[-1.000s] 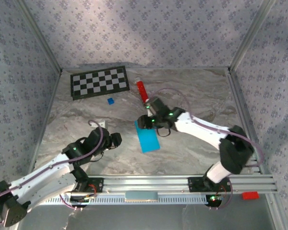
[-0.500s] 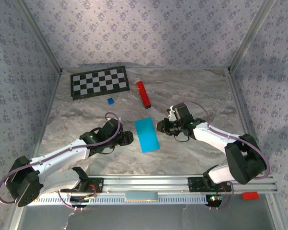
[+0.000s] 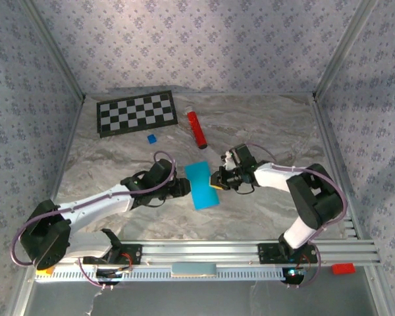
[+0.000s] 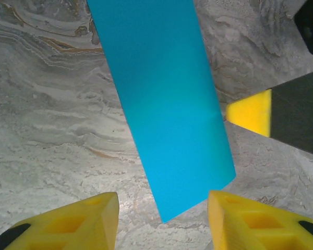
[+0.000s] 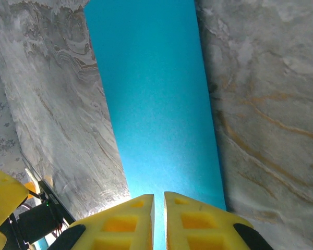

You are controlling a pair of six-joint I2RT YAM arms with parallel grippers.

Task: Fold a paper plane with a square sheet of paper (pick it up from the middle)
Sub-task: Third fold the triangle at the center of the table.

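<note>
The marbled table [image 3: 270, 125] carries the cyan paper [image 3: 202, 185], which lies flat as a narrow oblong. The left gripper [image 3: 182, 188] sits just left of the paper, its fingers spread with one paper corner between them. The right gripper [image 3: 214, 182] touches the paper's right edge, fingers pressed almost together; whether they pinch the paper cannot be told.

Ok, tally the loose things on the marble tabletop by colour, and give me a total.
Cyan-blue: 1, the sheet of paper
Red: 1, the cylinder
Dark blue: 1, the small block
Black and white: 1, the checkerboard
Total: 4
</note>
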